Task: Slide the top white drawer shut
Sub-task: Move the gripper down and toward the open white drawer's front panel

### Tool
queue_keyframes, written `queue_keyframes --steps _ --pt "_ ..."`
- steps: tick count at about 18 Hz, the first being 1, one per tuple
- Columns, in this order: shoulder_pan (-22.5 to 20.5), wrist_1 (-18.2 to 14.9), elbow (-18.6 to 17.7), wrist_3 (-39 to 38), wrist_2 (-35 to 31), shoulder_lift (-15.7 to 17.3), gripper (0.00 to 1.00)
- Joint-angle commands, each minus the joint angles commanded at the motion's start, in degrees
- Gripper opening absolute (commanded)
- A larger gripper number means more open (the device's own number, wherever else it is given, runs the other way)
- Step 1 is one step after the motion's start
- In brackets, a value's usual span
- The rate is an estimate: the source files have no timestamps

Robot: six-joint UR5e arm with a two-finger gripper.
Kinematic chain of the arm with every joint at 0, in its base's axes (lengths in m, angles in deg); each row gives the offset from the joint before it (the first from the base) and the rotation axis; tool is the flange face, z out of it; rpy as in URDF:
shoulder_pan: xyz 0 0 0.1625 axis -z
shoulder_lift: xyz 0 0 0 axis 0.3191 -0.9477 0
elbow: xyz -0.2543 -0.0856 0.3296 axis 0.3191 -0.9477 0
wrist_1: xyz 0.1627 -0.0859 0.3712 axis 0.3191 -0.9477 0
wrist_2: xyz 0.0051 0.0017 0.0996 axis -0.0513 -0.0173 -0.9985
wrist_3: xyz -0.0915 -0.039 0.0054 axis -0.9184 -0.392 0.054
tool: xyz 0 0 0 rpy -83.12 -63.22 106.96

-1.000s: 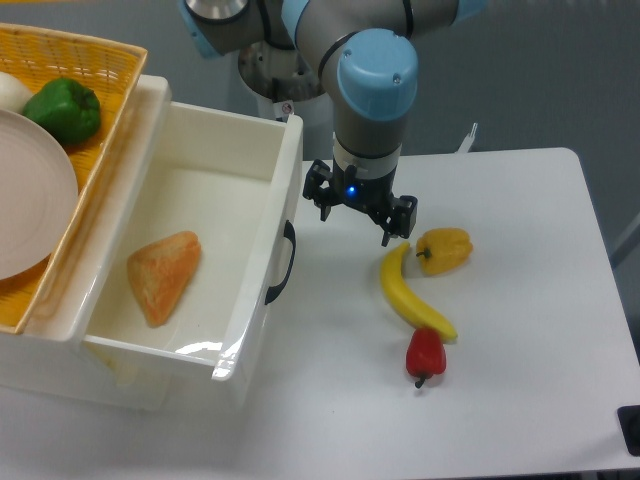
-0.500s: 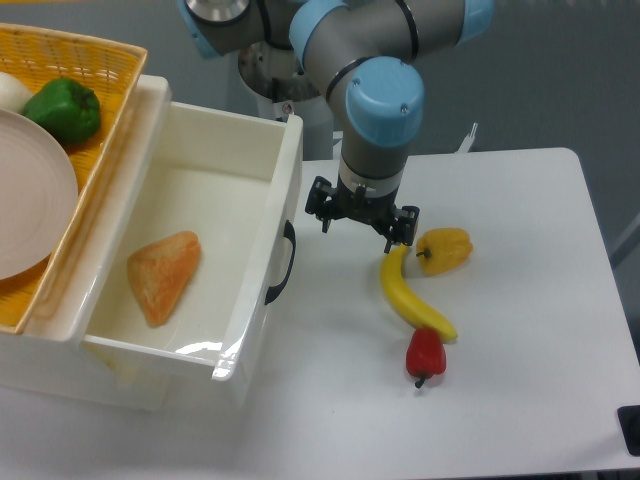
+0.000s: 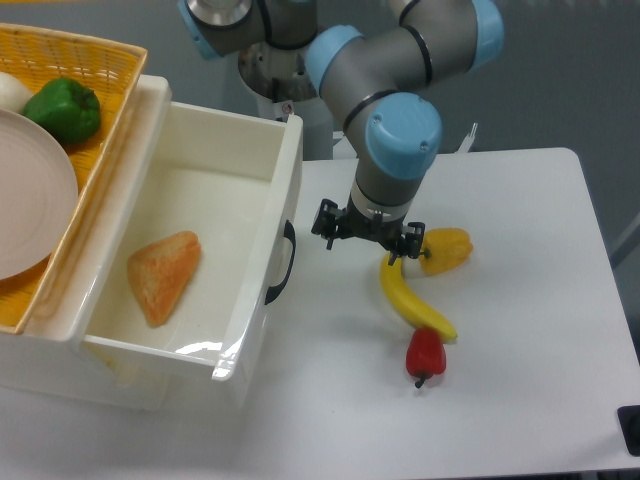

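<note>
The top white drawer (image 3: 262, 215) stands pulled far out of the cabinet, its front panel with a black curved handle (image 3: 283, 263) facing right. An orange wedge-shaped item (image 3: 162, 274) lies inside the tub. My gripper (image 3: 366, 238) hangs over the table to the right of the drawer front, a short gap from the handle, apart from it. Its two dark fingers (image 3: 325, 222) are spread wide and hold nothing.
A banana (image 3: 410, 297), a yellow pepper (image 3: 445, 249) and a red pepper (image 3: 425, 353) lie on the white table just right of and below the gripper. A yellow wicker basket (image 3: 100, 130) with a green pepper (image 3: 63, 108) and a white plate (image 3: 30, 195) sits on the cabinet top.
The arm has shifted right and toward the front; the gripper has dropped lower and moved slightly away from the drawer front, closer to the banana. The drawer has not moved.
</note>
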State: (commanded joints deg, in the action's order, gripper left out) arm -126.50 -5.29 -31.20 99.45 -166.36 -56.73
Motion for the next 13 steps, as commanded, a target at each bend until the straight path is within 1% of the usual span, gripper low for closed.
queue_keyframes --steps 5,8,13 --pt "-0.09 0.0 -0.09 -0.44 0.0 -1.93 1.0" --pt "0.26 0.0 0.44 -0.44 0.0 -3.69 1.0" --pt "0.61 0.09 0.53 -0.09 0.09 -4.75 1.0"
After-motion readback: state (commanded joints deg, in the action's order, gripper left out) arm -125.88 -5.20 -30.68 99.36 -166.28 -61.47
